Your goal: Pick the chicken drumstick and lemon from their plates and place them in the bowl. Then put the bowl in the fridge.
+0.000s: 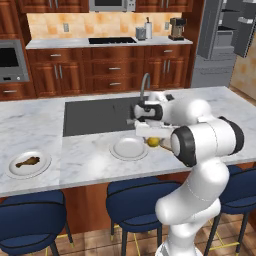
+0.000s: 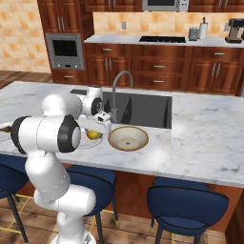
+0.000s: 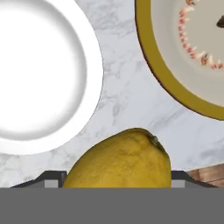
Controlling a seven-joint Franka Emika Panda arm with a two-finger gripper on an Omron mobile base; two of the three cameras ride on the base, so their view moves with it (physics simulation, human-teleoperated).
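On the marble counter point(image 1: 45, 117), the chicken drumstick point(image 1: 27, 161) lies on the far-left plate point(image 1: 28, 164). To its right sits a second white plate point(image 1: 129, 148). Just beside it, the lemon point(image 3: 120, 159) sits between the fingers of the gripper point(image 1: 152, 137), whose jaws are clamped on it. Rightmost, the bowl point(image 2: 127, 138) rests near the sink point(image 2: 138, 108).

Dark sink point(image 1: 95, 116), curved faucet point(image 2: 117, 90), 3 blue stools point(image 1: 30, 217), coffee maker point(image 1: 176, 28)
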